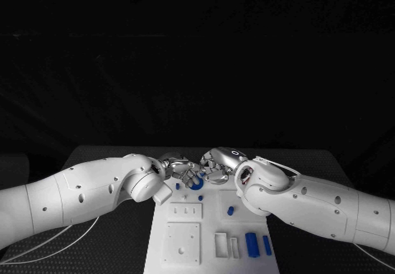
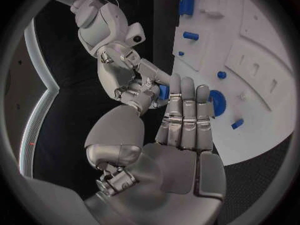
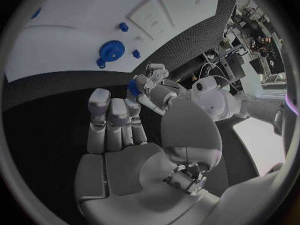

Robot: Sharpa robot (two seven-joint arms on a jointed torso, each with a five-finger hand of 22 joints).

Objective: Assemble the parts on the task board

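Dim overall in the head view, with the upper half lost to near-black and no detail beyond the far edge of the black woven table (image 1: 107, 154). Lit from above and in front: bright, slightly overexposed on the glossy white arm shells and on the flat white task board (image 1: 206, 251). Soft highlights on the silver many-fingered left hand (image 1: 177, 168) and right hand (image 1: 218, 165); deep shadow between them. Strongly bent straight edges in both wrist views, dark vignette round each circle, blur toward the rims. Crisp at the centre.
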